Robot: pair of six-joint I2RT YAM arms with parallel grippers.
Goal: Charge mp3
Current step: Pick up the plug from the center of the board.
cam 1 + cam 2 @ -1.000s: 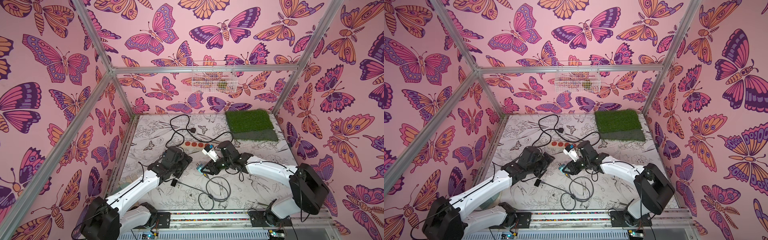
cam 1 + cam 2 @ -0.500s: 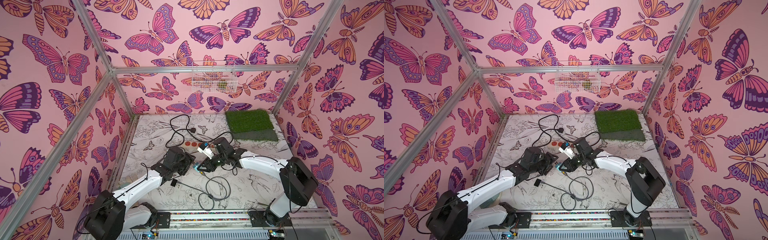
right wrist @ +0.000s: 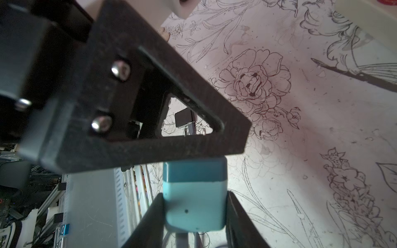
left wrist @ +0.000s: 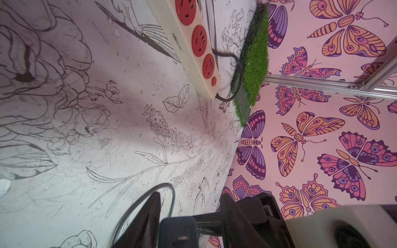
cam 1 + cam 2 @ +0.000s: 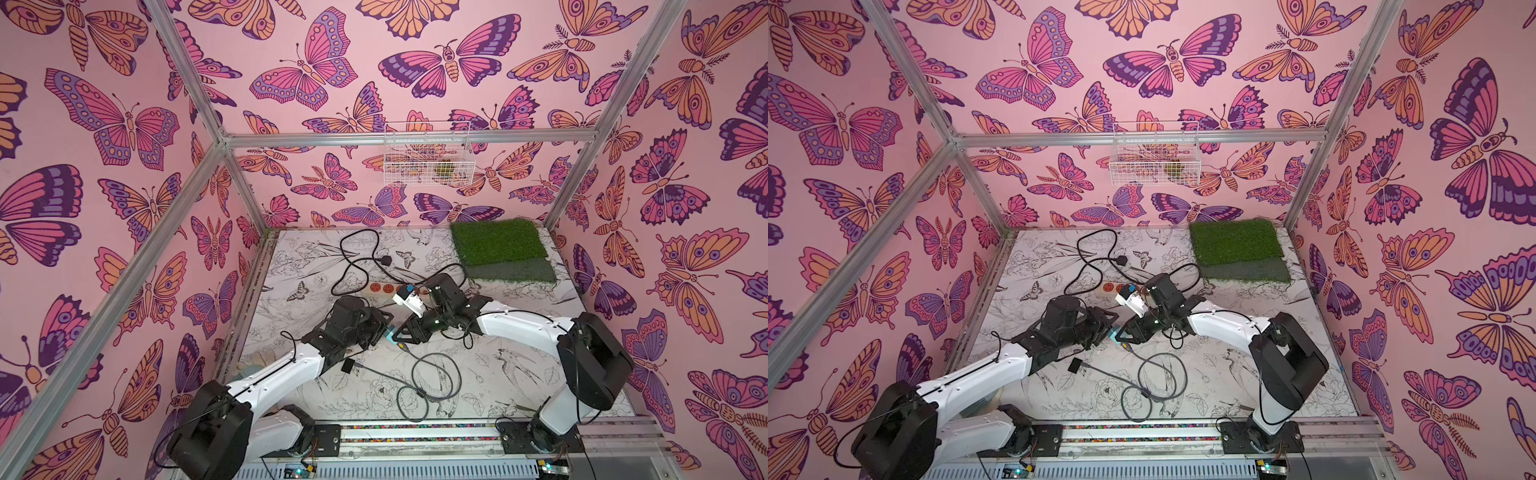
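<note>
The teal charger adapter (image 3: pixel 194 206) is held just above the table's middle, with my right gripper (image 3: pixel 194 195) shut on its two sides. My left gripper (image 4: pixel 190 195) faces it, and the adapter (image 4: pixel 178 232) sits between its partly closed jaws. One finger is against the adapter, and a gap shows beside the other. In both top views the two grippers meet at the adapter (image 5: pixel 390 334) (image 5: pixel 1114 333). The mp3 (image 5: pixel 347 366) (image 5: pixel 1075 365), a tiny black square, lies on the table near the left arm. A thin black cable (image 5: pixel 419 374) runs from it through a loose coil to the adapter.
A white power strip with red sockets (image 5: pixel 380 287) (image 4: pixel 193 43) lies just behind the grippers. Its thick black cord and mains plug (image 5: pixel 386 260) sprawl further back. A green grass mat (image 5: pixel 498 245) fills the back right corner. A wire basket (image 5: pixel 426 153) hangs on the back wall.
The right gripper has carried the adapter a little leftward to the left gripper. The left jaws have narrowed from wide open to close around the adapter.
</note>
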